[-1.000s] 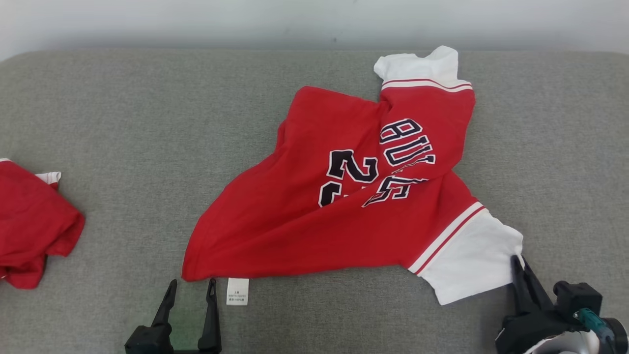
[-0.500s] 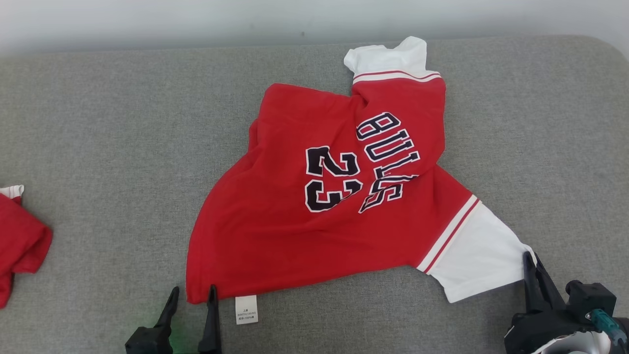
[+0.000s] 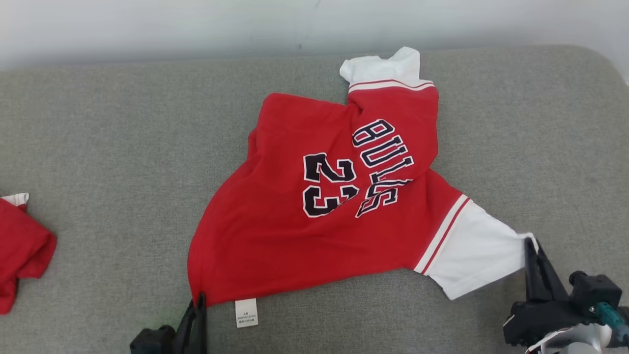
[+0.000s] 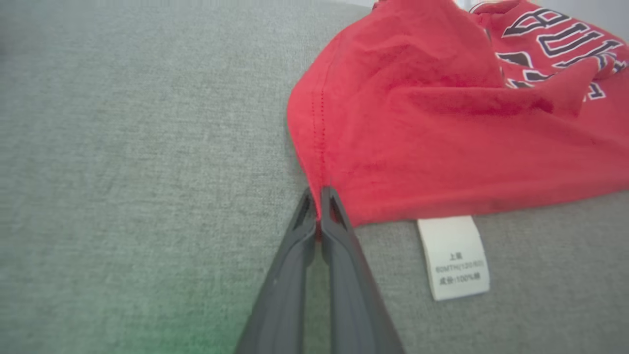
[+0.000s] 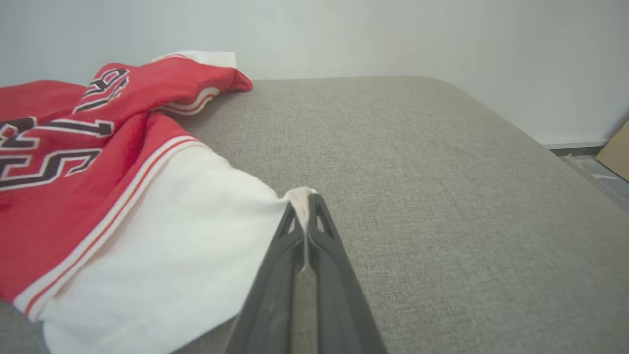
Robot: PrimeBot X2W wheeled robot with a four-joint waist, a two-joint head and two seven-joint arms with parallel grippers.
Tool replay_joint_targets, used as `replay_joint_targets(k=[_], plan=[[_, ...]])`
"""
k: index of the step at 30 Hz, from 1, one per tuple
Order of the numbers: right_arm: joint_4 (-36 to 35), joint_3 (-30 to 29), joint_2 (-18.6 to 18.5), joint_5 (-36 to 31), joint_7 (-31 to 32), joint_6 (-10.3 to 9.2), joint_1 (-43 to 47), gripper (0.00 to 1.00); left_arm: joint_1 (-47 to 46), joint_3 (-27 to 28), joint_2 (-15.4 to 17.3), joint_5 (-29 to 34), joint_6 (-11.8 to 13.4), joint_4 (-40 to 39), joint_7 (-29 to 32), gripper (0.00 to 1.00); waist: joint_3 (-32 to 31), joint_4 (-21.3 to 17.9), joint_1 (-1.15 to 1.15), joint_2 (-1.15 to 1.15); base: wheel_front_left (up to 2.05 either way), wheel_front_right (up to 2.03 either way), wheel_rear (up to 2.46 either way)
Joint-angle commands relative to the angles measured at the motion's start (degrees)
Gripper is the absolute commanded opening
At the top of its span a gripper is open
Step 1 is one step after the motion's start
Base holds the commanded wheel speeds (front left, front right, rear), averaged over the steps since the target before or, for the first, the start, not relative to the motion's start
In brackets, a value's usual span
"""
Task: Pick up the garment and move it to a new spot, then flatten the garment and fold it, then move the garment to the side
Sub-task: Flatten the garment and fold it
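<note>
The left fingers (image 4: 287, 280) are two long, slim blades of matte dark grey plastic, broad at the root and tapering to thin tips. Each has a small triangular cut-out just behind the tip. They grow out of a chunky black mount (image 3: 152, 341) with rounded corners. The right fingers (image 5: 272, 300) are the same make: dark grey, smooth-sided, with matching triangular openings near the ends. Behind them sits a blocky black housing (image 3: 538, 317), and beside it a second black box (image 3: 592, 292) carrying a small teal fitting (image 3: 608, 317). Below that shows a curved piece of the forearm (image 3: 580, 341) — a glossy silver-white shell.
</note>
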Motion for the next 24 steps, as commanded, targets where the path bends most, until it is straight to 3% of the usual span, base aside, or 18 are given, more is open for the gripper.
replay_joint_targets(k=[1,7,11,16,24], plan=[[-1.47,-0.43,0.49,0.69,-0.01,-0.12,-0.6,0.0,0.51,0.54,0.1,-0.09,-0.39,-1.26,0.13,0.0,-1.48,0.22,0.0,-0.01,0.0,0.0,0.0],[-6.56,0.96,0.08,2.66,-0.01,-0.12,-2.51,0.0,-0.7,4.09,0.19,2.85,-1.62,-8.97,0.05,0.0,-6.62,0.49,0.0,-0.01,0.0,0.0,0.0],[-10.2,3.0,-1.42,4.78,-0.02,-0.12,-7.37,0.0,-3.41,6.58,2.12,5.22,-2.78,-13.52,0.05,0.0,-10.33,0.05,0.0,-0.01,0.0,0.0,0.0],[-12.72,5.31,-4.64,8.19,-0.01,-0.12,-17.17,0.0,-10.95,6.51,7.48,7.28,-3.61,-17.27,0.04,0.0,-12.87,0.17,0.0,-0.01,0.0,0.0,0.0],[-10.12,11.87,-10.11,9.11,-0.01,-0.12,-33.88,0.0,-28.58,0.99,18.14,8.46,-3.79,-13.24,0.05,0.0,-14.11,0.55,0.0,-0.01,0.0,0.0,0.0]])
